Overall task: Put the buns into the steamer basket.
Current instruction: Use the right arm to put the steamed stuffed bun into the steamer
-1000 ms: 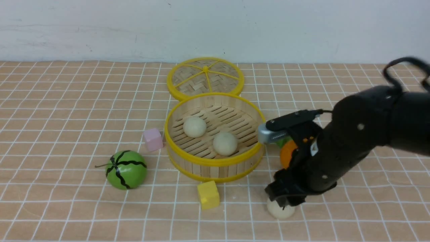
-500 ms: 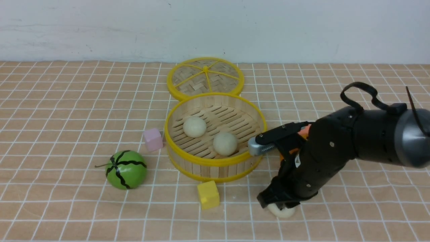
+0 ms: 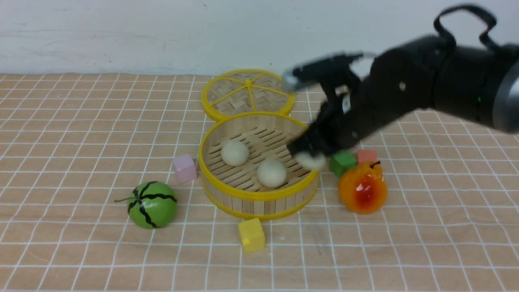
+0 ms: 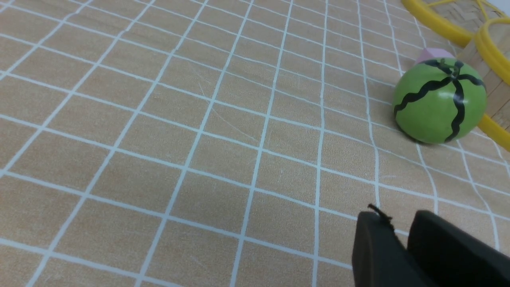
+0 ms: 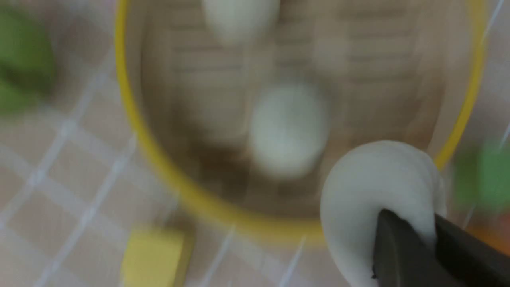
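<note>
A green cube point(image 3: 343, 162) is sitting just to the right of the right claw point(image 3: 309, 155), and a salmon cube point(image 3: 367, 155) is sitting beyond it. An orange pear point(image 3: 363, 190) is lying right of the claw, nearer the camera. A yellow cube point(image 3: 251, 234) is resting well in front. A pink cube point(image 3: 185, 168) and a watermelon point(image 3: 152, 204) are sitting far to the left, and a woven lid point(image 3: 247, 95) is lying behind.

Steamer basket point(image 5: 121, 79) blurred, R wrist cam; lid point(image 4: 434, 23) cut off.
</note>
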Action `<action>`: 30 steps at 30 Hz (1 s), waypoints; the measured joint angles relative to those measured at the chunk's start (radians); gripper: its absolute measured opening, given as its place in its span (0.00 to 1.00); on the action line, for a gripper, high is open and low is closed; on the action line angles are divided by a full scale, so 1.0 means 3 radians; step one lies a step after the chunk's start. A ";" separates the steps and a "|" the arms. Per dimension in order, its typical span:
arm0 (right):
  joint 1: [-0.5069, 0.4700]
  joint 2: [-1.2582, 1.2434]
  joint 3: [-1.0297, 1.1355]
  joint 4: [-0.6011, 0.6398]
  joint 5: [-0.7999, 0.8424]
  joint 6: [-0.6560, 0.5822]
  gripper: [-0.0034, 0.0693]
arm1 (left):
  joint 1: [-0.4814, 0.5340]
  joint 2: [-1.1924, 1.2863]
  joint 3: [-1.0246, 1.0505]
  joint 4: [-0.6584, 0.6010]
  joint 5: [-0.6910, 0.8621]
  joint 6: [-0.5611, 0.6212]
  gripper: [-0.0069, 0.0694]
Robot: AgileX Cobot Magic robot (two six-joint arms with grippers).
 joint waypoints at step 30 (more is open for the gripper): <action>-0.0072 0.0906 -0.0153 -0.0308 -0.1341 0.0285 0.85 | 0.0000 0.0000 0.0000 0.0000 0.0000 0.0000 0.28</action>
